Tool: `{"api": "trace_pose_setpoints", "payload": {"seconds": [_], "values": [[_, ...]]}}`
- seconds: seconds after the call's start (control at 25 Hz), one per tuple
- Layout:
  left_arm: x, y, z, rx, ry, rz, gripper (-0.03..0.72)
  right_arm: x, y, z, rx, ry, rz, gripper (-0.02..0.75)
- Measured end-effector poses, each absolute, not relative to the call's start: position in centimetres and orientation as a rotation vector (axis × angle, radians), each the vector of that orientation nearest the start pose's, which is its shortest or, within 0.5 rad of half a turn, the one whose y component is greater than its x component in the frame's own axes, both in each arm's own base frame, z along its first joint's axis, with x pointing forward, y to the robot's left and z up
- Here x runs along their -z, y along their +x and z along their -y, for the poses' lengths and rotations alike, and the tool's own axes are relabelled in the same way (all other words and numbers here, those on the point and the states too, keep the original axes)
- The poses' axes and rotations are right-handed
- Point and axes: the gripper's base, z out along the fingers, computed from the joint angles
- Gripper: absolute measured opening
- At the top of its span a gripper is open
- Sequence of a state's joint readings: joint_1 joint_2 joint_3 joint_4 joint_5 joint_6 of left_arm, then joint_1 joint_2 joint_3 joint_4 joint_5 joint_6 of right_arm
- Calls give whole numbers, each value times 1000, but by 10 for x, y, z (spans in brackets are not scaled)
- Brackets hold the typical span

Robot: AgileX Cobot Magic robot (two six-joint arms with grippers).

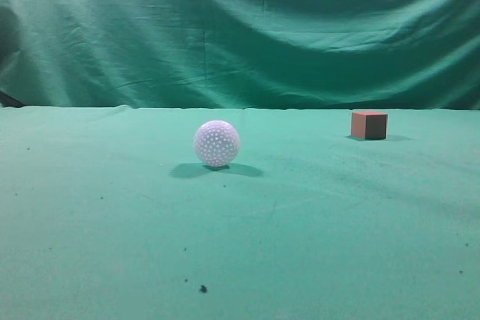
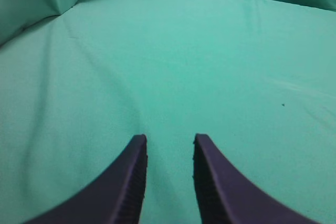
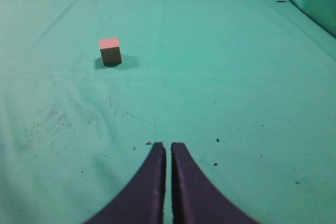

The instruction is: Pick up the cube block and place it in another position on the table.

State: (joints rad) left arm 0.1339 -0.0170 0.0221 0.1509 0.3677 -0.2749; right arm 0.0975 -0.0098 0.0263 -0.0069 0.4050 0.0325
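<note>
The cube block (image 1: 369,124) is a small reddish-brown cube standing on the green table (image 1: 315,230) at the far right in the exterior view. It also shows in the right wrist view (image 3: 110,51), far ahead and left of my right gripper (image 3: 168,145), which is shut and empty. My left gripper (image 2: 169,139) is open and empty over bare green cloth; the cube does not show in the left wrist view. Neither gripper shows in the exterior view.
A white dimpled ball (image 1: 217,143) rests on the table left of the cube, nearer the middle. A wrinkled green curtain (image 1: 240,28) hangs behind the table. Dark specks dot the cloth near the front.
</note>
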Motion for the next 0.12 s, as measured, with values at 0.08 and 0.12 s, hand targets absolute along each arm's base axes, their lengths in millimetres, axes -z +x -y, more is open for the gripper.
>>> {"api": "trace_pose_setpoints", "payload": {"seconds": [0.08,0.12], "values": [[-174,51,-12,-50,-285,-1831,235,-169,52,-5,-81,-66,-1905,0],[-174,51,-12,-50,-285,-1831,235,-169,52,-5,-81,-66,-1905,0]]}}
